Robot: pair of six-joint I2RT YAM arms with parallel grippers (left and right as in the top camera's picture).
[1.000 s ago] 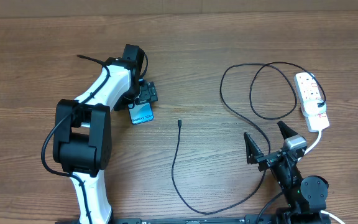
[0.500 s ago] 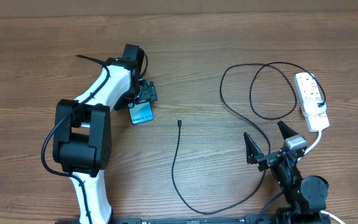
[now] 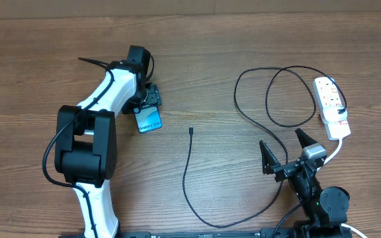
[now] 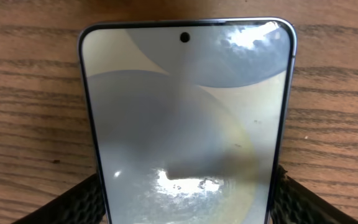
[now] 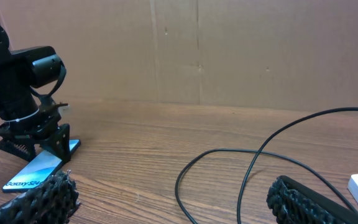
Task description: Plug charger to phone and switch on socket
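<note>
Your left end effector straddles the phone, flat on the table; clamped or not, you can't tell. A loose pinch could skid it. Right end effector stands apart.

Bare table is left between phone and socket, crossed by the charger (in wide loops).
</note>
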